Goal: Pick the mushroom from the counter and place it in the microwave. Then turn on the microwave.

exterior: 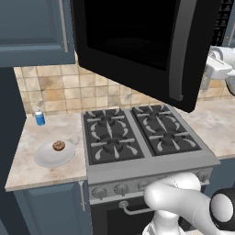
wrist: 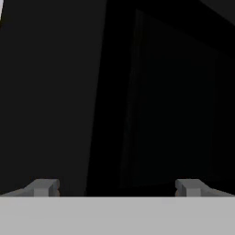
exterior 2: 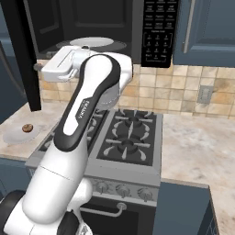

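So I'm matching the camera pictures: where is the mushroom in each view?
Left base view: mushroom at lower left, on the white plate, left of the stove.
Right base view: mushroom at the left edge, on the same plate.
Hand view: dark surfaces, no mushroom.
Shared landmark: the stove.

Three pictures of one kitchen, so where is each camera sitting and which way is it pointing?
Left base view: behind the arm's left, looking down at the black gas stove, open black microwave door and small brown mushroom; white arm at lower right.
Right base view: behind its right, facing the same stove, mushroom and microwave; white arm fills the left.
Hand view: on the hand, facing dark microwave glass; open pincer tips at bottom.
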Controlling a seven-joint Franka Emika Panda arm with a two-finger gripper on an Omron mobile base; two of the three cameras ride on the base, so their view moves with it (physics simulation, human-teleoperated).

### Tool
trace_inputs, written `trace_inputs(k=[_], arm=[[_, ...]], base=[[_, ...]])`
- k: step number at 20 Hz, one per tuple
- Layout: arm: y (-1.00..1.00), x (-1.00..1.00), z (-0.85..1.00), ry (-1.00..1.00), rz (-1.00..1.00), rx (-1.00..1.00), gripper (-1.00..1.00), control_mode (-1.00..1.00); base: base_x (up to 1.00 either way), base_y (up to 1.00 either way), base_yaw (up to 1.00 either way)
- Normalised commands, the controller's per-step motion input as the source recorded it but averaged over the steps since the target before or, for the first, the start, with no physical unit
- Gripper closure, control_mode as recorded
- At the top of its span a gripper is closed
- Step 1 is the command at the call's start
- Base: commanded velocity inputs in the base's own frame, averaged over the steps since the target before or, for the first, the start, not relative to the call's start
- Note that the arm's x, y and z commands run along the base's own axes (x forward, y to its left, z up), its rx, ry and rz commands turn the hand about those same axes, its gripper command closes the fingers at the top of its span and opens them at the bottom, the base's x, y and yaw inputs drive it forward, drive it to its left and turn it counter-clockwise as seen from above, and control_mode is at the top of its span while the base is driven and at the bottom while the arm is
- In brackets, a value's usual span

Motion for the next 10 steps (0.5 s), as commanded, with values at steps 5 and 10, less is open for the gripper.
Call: trace_inputs(k=[5, 10], arm=[[0.22, 0.01, 0.00, -0.01, 0.03, 0.00, -1.00, -1.00], [0.31, 0.00, 0.00, 0.00, 0.03, 0.00, -1.00, -1.00]], base=[[0.00, 0.00, 0.00], [0.00, 0.00, 0.00]])
